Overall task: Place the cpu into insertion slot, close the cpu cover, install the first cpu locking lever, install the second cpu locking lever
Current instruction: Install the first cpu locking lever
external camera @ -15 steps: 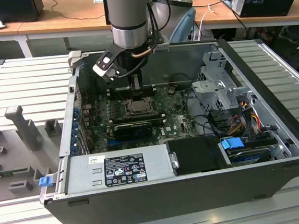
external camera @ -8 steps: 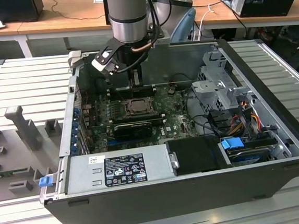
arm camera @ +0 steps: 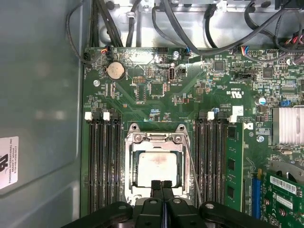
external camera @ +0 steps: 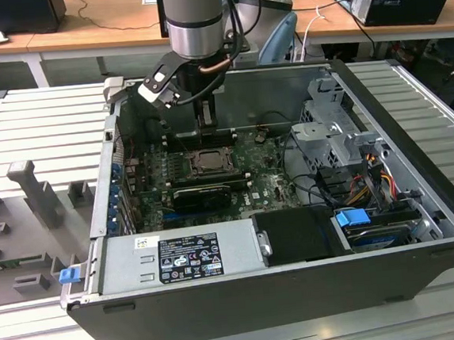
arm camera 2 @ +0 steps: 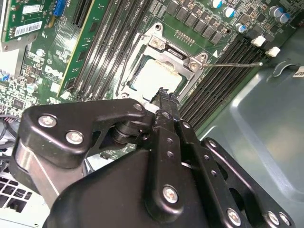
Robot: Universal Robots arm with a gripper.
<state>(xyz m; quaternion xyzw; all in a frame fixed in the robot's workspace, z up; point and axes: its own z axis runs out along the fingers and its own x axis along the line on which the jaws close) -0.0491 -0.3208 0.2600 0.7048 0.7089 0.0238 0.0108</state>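
My gripper sits closest to the lens in both wrist views. Its two fingers are pressed together with nothing between them, tips poised at one edge of the cpu cover. That cover lies down around the cpu, which rests flat in the insertion slot, left of centre inside the open computer case. A thin lever rod juts over the memory slots.

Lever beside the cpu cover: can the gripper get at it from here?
Probably yes. The lever sticks out free, nothing covers it, and the gripper hangs right at the edge of the cover.
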